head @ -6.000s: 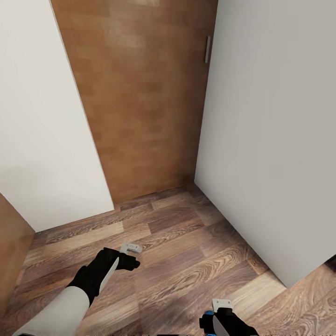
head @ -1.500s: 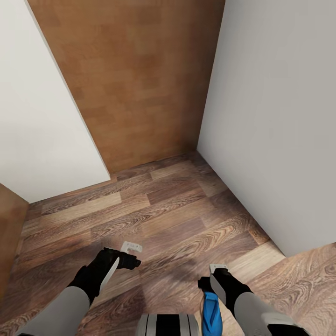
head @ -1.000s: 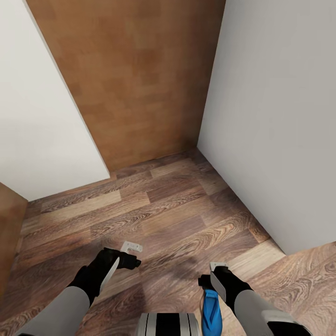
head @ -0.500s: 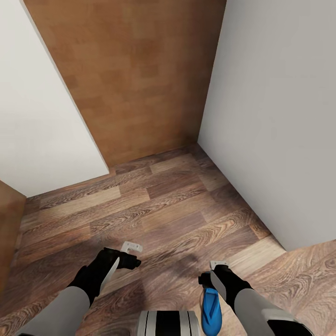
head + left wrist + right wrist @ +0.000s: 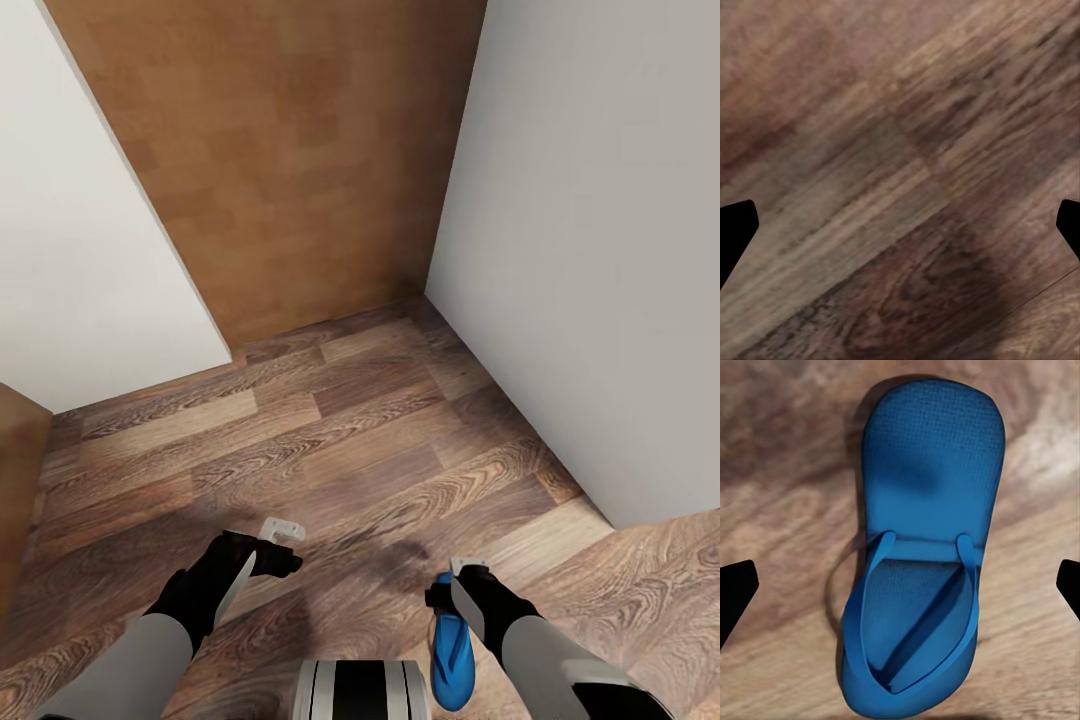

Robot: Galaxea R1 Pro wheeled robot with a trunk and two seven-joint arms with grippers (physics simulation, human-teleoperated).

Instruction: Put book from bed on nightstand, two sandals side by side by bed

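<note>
One bright blue sandal (image 5: 452,660) lies flat on the brown plank floor (image 5: 340,450), at the lower right of the head view. My right gripper (image 5: 468,572) hangs over it, open. In the right wrist view the sandal (image 5: 930,487) lies straps up between the widely spread black fingertips (image 5: 735,589), which do not touch it. My left gripper (image 5: 282,545) is open over bare floor, with nothing between its fingertips (image 5: 735,232). The other sandal, the book, the bed and the nightstands are out of view.
White walls (image 5: 600,250) stand close on the right and the left (image 5: 80,280). A brown wooden panel (image 5: 300,170) closes the corner ahead. Another brown wooden face (image 5: 15,480) is at the left edge. My base (image 5: 360,690) shows at the bottom.
The whole view has slid: walls and floor have shifted up in the picture, and more of the blue sandal shows under the right gripper. Both arms keep their pose.
</note>
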